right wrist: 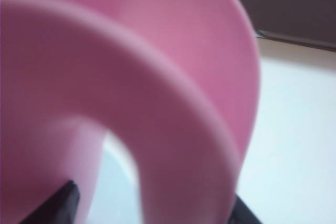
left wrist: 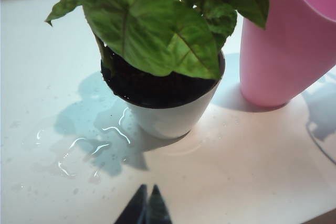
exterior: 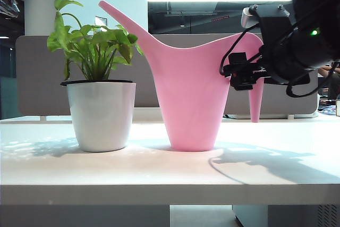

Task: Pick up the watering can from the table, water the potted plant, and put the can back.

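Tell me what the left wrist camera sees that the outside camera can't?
Only the left wrist view shows the puddle on the table, the dark soil, and the left gripper, shut, near the pot. Only the exterior view shows the right gripper, open around the can's handle, and the long spout. Both show the potted plant and the watering can standing beside it.

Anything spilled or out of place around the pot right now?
Yes: a water puddle lies on the table beside the potted plant, on the side away from the upright watering can. Nothing else looks off.
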Controlling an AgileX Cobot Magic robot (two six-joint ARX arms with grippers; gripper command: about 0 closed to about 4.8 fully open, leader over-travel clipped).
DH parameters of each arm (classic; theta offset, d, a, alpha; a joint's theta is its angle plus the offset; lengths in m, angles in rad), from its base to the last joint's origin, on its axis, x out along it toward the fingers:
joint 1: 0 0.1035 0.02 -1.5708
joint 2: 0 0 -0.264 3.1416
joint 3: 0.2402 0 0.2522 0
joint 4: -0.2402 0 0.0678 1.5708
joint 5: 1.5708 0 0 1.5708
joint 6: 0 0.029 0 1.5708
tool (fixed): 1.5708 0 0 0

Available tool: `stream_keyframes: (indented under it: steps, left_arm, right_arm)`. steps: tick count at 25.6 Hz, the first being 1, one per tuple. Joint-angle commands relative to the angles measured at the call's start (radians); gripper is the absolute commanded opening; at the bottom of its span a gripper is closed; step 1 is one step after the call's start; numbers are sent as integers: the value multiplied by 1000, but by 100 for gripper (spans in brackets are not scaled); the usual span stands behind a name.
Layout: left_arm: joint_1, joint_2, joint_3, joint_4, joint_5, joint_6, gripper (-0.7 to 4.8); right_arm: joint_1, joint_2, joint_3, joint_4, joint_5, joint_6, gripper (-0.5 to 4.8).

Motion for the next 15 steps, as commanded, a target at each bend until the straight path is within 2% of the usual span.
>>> stream_keyframes:
  steps: [1,2,5,7,9,11,12,15]
  left_arm:
    - [2,-1,4,12,-1,4,3]
    - [2,-1,4,12,0,4,3]
    - [2,-1,4,12,0,4,3]
    - [2,-1,4,12,0,4,3]
    - [2,-1,4,12,0,4,3]
    - [2,-1,4,12,0,4,3]
    - [2,-1,4,12,0,4,3]
    - [2,-1,4,12,0,4,3]
  right_arm:
    - [-12,33,45,33,11,15,321]
    - [-18,46,58,33,11,15,301]
    - [-36,81,97,33,15,15,288]
    - [-48,93,114,33,10,15,210]
    - [-55,95,123,32,5,18,86]
    - [-57,95,127,45,6,17,16]
    - [-60,93,128,55,2,17,-1]
    - [-60,45,152,38,0,-52,-5]
